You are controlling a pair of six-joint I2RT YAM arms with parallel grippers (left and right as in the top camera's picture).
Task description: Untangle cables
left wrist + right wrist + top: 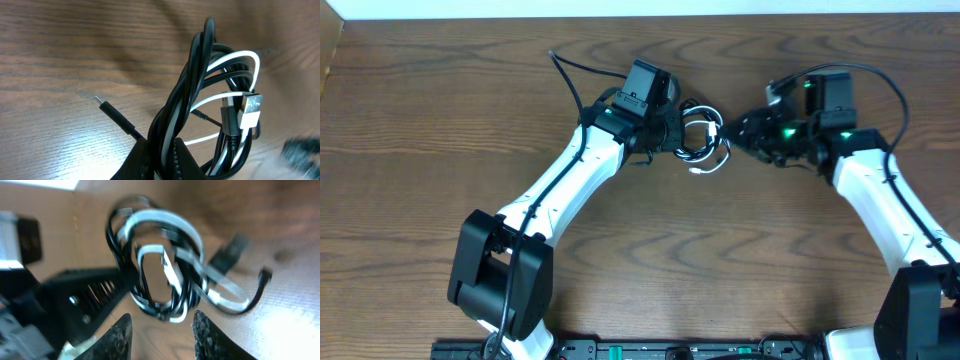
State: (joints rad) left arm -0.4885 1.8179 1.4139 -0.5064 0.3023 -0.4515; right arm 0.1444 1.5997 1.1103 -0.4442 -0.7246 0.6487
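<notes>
Where the cables (703,140) hang, above the middle of the surface (720,260), they form one small coiled bundle between the two arms. The black cord (195,75) makes several loops that twist over one another, and the white cord (252,65) runs through them in thinner arcs. A flat white plug (250,110) hangs at the side of the coil, against the black strands. One black plug end (107,109) sticks out sideways from the bundle, well above the wood.

The left pincer (167,160) is clenched on the cables: black strands and at least one white strand run down into its tip, and the coil rises from there. The right pincer (162,330) is released. Its two fingers (120,337) stand apart with bare wood showing between them, and the lowest loop of the bundle lies just beyond their tips. The right wrist view is too blurred to show whether that loop touches them.
</notes>
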